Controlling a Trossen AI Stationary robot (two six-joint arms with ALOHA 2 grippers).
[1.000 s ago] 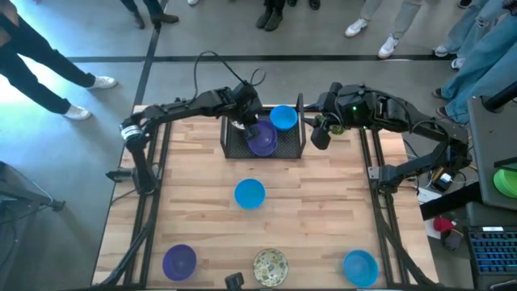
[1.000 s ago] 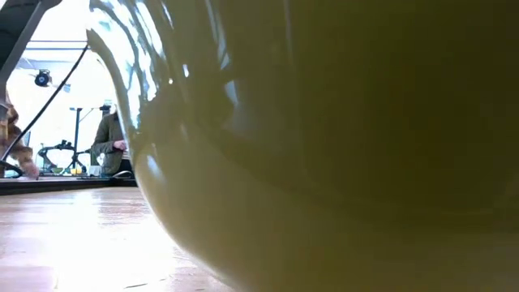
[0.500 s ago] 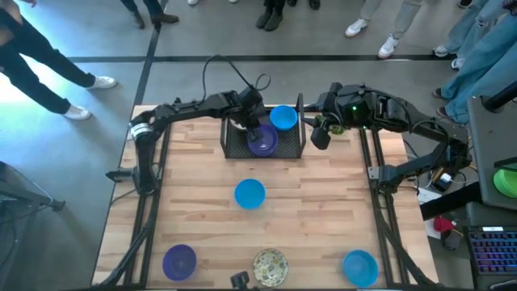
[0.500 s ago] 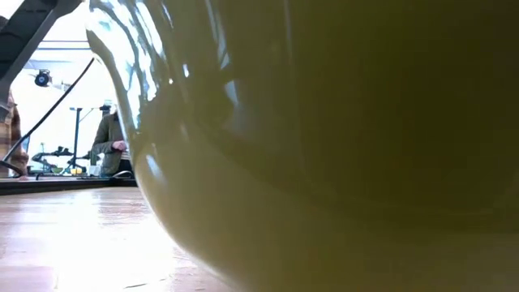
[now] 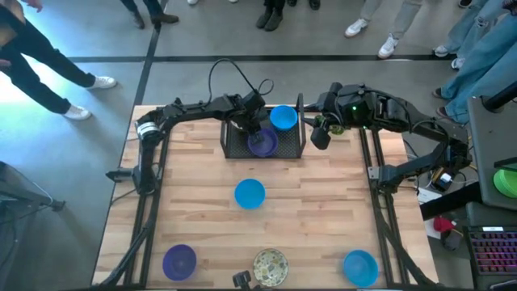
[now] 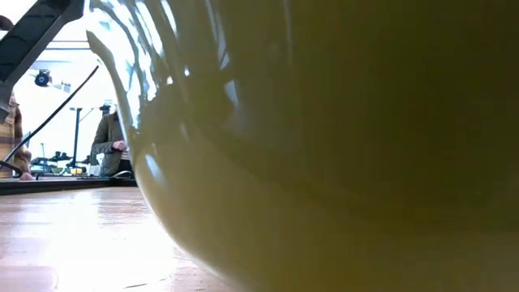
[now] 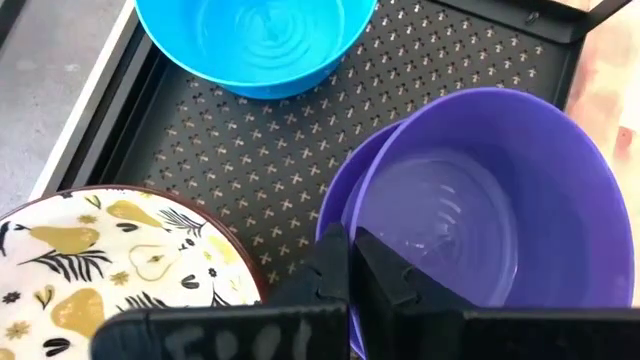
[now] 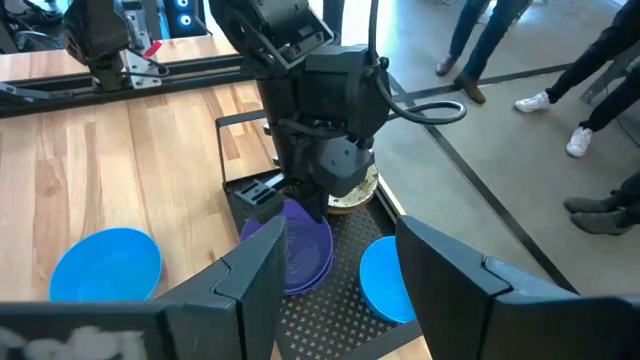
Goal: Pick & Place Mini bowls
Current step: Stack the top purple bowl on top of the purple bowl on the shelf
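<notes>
Writing (image 7: pixel 215 338) on left hand (image 7: pixel 350 270): smeared, illegible.

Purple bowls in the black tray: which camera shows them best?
The left wrist view: the purple bowls sit large at the right of the picture, one nested in another, on the black tray. The high view shows a small purple patch under the left tool. The right wrist view shows part; the low view, nothing.

Wooden table (image 5: pixel 194 218) carrying black mesh tray (image 5: pixel 236 149) at far edge, blue bowl (image 5: pixel 250 194) sitting mid-table, purple bowl (image 5: pixel 179 261), speckled bowl (image 5: pixel 271 265) and second blue bowl (image 5: pixel 359 267) lining near edge.
</notes>
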